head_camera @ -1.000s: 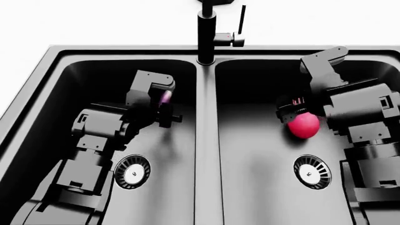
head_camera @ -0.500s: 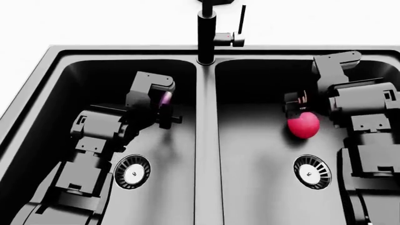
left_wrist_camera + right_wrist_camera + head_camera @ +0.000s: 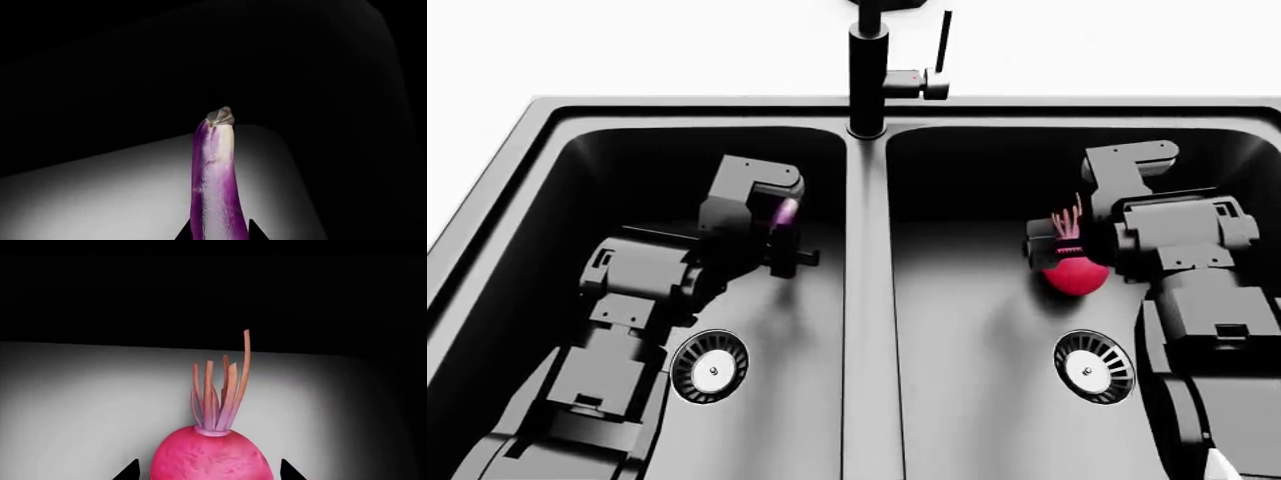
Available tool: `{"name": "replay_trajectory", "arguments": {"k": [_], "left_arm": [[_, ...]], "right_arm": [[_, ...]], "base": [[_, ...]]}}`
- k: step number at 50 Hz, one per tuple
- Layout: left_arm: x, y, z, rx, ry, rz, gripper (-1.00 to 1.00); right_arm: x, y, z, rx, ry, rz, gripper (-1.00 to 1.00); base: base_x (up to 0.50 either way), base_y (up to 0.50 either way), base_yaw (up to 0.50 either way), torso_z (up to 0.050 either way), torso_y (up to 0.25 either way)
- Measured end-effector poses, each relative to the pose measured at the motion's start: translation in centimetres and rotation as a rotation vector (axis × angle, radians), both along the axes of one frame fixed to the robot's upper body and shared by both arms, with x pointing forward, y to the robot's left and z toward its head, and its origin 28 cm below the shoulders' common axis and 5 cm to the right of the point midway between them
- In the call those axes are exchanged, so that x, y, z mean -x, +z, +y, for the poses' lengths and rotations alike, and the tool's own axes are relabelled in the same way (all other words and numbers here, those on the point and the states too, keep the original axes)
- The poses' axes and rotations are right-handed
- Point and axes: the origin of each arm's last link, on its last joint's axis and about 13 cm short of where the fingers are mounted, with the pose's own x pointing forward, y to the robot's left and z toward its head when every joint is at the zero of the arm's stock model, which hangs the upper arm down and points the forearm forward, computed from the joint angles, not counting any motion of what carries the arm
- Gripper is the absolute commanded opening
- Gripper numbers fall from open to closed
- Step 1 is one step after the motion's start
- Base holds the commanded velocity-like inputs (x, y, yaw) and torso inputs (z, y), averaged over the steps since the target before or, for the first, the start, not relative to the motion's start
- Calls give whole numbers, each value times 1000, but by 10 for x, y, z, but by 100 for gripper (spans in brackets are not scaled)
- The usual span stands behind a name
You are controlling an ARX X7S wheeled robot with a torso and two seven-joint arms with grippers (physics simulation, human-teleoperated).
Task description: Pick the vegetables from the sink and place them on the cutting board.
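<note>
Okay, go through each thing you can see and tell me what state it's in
Eggplant: between left claw tips, cap pointing away; grip unconfirmed.
Radish: between right claw tips, stalks up; grip unconfirmed.
Sink: both basins dry.
Faucet: no water running.

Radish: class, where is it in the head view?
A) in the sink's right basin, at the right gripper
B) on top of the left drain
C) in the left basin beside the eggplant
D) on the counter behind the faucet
A: the radish sits in the right basin of the sink, at the right gripper.
</note>
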Motion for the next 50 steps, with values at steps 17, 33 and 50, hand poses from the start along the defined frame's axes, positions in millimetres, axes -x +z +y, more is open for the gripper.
{"name": "replay_trajectory", "arguments": {"k": [17, 33, 50], "left_arm": [[2, 0, -1, 3, -5, 4, -100], [3, -1, -3, 4, -9, 10, -100], [5, -1, -3, 12, -11, 13, -100]], "right_arm": [[2, -14, -1, -16, -6, 22, 100], [4, -21, -4, -22, -22, 28, 100], [3, -22, -2, -18, -35, 23, -100]], "base": [[0, 0, 0, 0, 0], [0, 0, 0, 0, 0], [0, 0, 0, 0, 0]]}}
